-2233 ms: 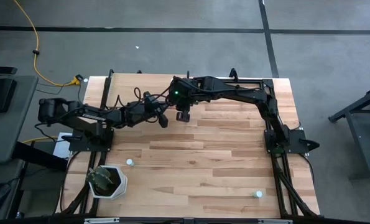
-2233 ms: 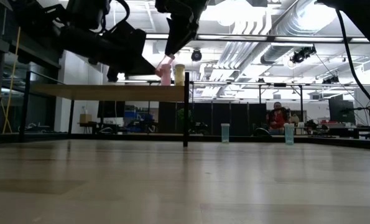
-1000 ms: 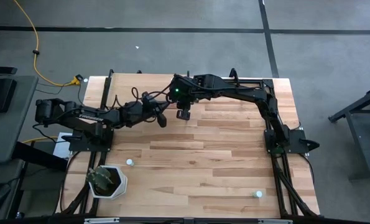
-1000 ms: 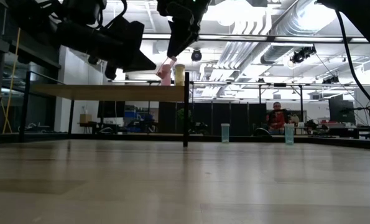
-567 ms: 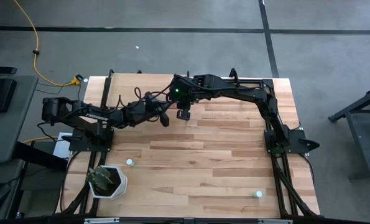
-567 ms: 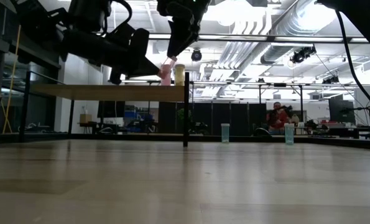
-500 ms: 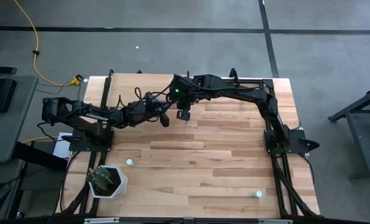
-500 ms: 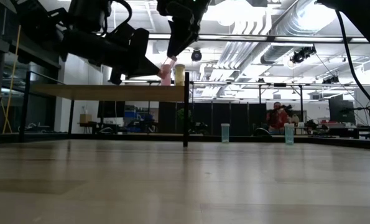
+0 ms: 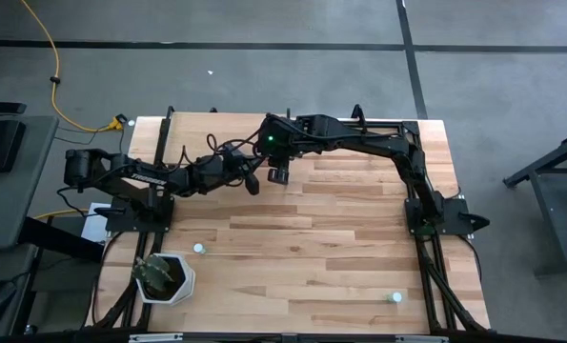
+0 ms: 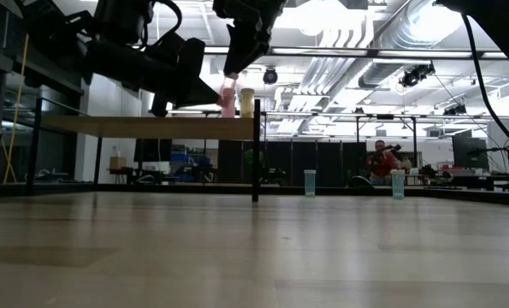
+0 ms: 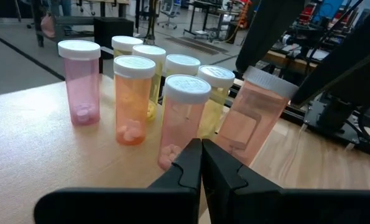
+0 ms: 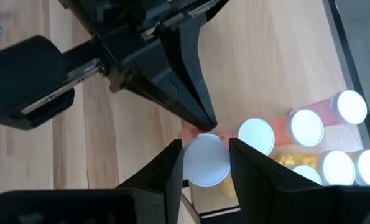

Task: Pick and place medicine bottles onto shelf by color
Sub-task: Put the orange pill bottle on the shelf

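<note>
Grey floor [image 9: 264, 57] with a yellow cable [image 9: 50, 67] — ceiling ducts [image 10: 357, 34] overhead.

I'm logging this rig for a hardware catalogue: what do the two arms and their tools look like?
Both arms are black, slim and jointed, with loose black cables. The right arm shows a small green light. The left tool has flat, tapering black fingers; the right tool has the same.

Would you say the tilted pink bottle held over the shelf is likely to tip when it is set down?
Probably, if released as is: the pink bottle leans in the right pincer, which grips it at the white cap. It looks tall, narrow and nearly empty, so likely light. The neighbouring bottles on the shelf stand close.
</note>
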You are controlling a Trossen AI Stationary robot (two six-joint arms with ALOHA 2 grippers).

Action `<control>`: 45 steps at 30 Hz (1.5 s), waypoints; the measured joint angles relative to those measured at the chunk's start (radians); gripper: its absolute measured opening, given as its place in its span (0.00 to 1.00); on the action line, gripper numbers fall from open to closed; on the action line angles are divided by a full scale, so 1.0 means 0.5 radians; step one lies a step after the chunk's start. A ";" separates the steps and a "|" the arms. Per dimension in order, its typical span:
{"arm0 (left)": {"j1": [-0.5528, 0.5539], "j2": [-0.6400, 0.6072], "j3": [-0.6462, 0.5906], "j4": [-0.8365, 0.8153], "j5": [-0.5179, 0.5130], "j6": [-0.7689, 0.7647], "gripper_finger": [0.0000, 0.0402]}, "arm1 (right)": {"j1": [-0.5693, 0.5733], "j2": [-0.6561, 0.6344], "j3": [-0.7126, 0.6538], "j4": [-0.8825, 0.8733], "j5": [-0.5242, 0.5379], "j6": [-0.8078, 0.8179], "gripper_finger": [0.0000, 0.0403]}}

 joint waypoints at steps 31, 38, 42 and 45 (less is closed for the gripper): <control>-0.002 -0.121 -0.001 -0.062 -0.034 0.062 0.00 | -0.027 0.017 0.004 0.064 0.038 0.007 0.26; -0.002 -0.225 -0.001 -0.221 -0.092 0.090 0.00 | -0.027 0.014 0.003 0.048 0.037 0.002 0.26; -0.027 -0.244 -0.001 -0.226 -0.092 0.092 0.00 | -0.027 0.014 0.003 0.044 0.037 -0.003 0.26; -0.044 -0.246 -0.001 -0.228 -0.092 0.104 0.00 | -0.027 0.014 0.003 0.028 0.027 -0.006 0.26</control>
